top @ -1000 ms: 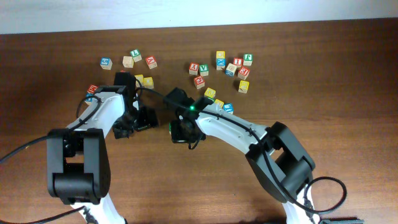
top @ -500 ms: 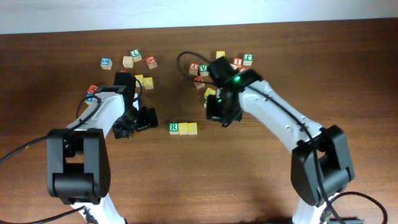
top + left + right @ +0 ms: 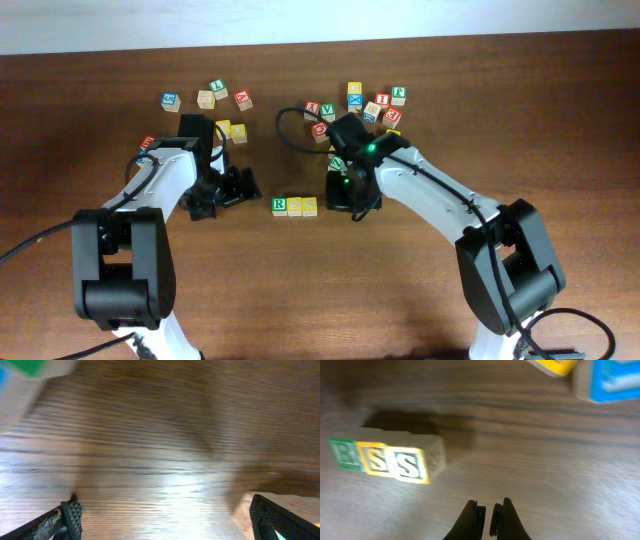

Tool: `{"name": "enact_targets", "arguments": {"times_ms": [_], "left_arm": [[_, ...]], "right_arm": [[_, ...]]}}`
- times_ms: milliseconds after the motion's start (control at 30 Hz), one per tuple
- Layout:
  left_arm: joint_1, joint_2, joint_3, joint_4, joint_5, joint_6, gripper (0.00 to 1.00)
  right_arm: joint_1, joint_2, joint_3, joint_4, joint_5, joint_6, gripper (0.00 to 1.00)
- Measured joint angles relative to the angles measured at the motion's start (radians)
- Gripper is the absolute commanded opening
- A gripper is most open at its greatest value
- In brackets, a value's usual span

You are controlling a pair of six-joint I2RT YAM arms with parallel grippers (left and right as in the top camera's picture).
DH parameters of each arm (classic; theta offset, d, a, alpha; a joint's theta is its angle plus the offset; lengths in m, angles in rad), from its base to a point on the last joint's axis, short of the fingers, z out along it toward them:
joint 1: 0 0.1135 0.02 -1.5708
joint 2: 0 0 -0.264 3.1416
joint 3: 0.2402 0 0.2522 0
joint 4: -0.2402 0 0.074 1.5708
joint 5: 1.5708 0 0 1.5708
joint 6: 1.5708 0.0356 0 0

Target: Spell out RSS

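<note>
The RSS cube row (image 3: 294,206) lies complete on the table (image 3: 330,300), so the empty, closed-together right tool (image 3: 487,512) just beside it, or the wide-apart left tool (image 3: 243,187) apparently near, could knock it crooked when moving.

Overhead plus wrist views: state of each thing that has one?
R cube: letter up, starts the row, touching the first S cube.
first S cube: letter up, mid-row, touching both neighbours.
second S cube: letter up, ends the row, free of both claws.
left claw: open, empty.
right claw: shut, empty, beside the row.
spare cubes: scattered loose behind the row.
</note>
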Motion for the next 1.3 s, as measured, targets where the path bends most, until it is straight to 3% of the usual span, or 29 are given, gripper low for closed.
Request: {"name": "enact_targets", "arguments": {"times_ms": [33, 267, 467, 533, 733, 867, 967, 1067, 1100, 1300], "left_arm": [[-0.001, 0.000, 0.000, 0.005, 0.023, 0.001, 0.76], [-0.039, 0.008, -0.002, -0.021, 0.053, 0.002, 0.61], [-0.040, 0.008, -0.003, -0.031, 0.004, 0.000, 0.73], [-0.041, 0.008, -0.003, -0.032, 0.004, -0.003, 0.82], [-0.042, 0.006, -0.001, -0.032, 0.002, -0.003, 0.81], [-0.041, 0.006, -0.001, -0.033, -0.004, -0.003, 0.66], [-0.041, 0.006, -0.002, -0.035, -0.014, -0.006, 0.44], [-0.042, 0.010, -0.004, -0.036, -0.019, -0.001, 0.07], [-0.042, 0.010, -0.004, -0.037, -0.019, -0.002, 0.00], [-0.076, 0.010, -0.004, -0.034, -0.021, -0.015, 0.00]], "right_arm": [[0.013, 0.000, -0.003, 0.017, -0.002, 0.003, 0.04], [0.085, 0.031, -0.006, 0.051, 0.000, 0.042, 0.04], [0.091, 0.074, -0.010, 0.050, 0.001, 0.050, 0.04], [0.091, 0.074, -0.011, 0.050, -0.001, 0.053, 0.04], [0.102, 0.074, -0.011, 0.076, -0.001, 0.060, 0.04], [0.114, 0.074, -0.011, 0.087, -0.001, 0.060, 0.04], [0.116, 0.074, -0.011, 0.088, 0.002, 0.060, 0.04], [0.116, 0.074, -0.011, 0.088, 0.002, 0.060, 0.04], [0.116, 0.074, -0.011, 0.088, 0.002, 0.060, 0.04], [0.116, 0.074, -0.011, 0.088, 0.002, 0.060, 0.04]]}}
